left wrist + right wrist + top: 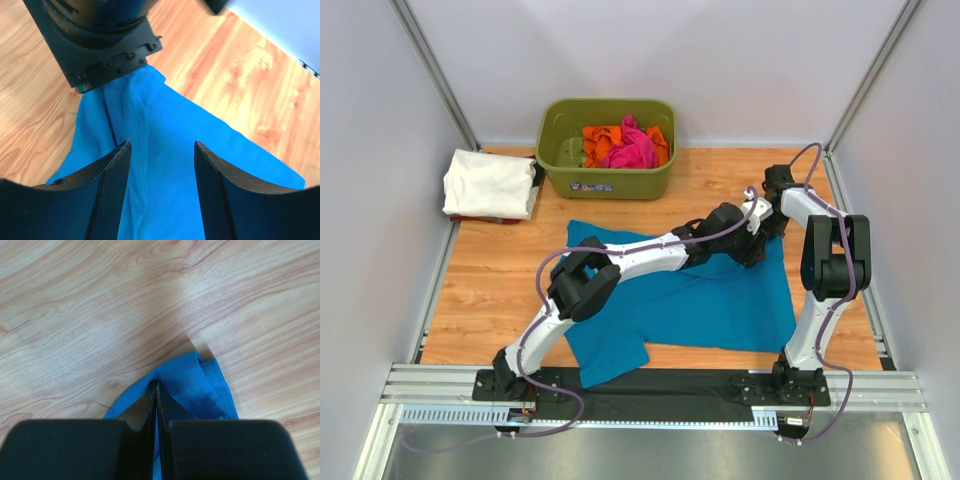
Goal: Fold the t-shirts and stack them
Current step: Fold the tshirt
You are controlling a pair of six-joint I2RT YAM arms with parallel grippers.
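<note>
The wooden table (490, 300) is carrying the teal-blue t-shirt (720, 305), which is lying mostly spread out beneath both grippers and trailing toward the arm bases, not yet folded. The olive tub (560, 165) is sitting well beyond the left gripper (161, 145), farther from the bases and off to its left. Farther left again, the white t-shirt (488, 183) is resting as a folded bundle, seemingly finished. The pink t-shirt (632, 148) and orange t-shirt (600, 143) are waiting crumpled inside the tub. The left gripper's jaws are standing apart over the cloth, holding nothing, while the right gripper (156, 390) is pinching the teal-blue t-shirt's corner tight.
</note>
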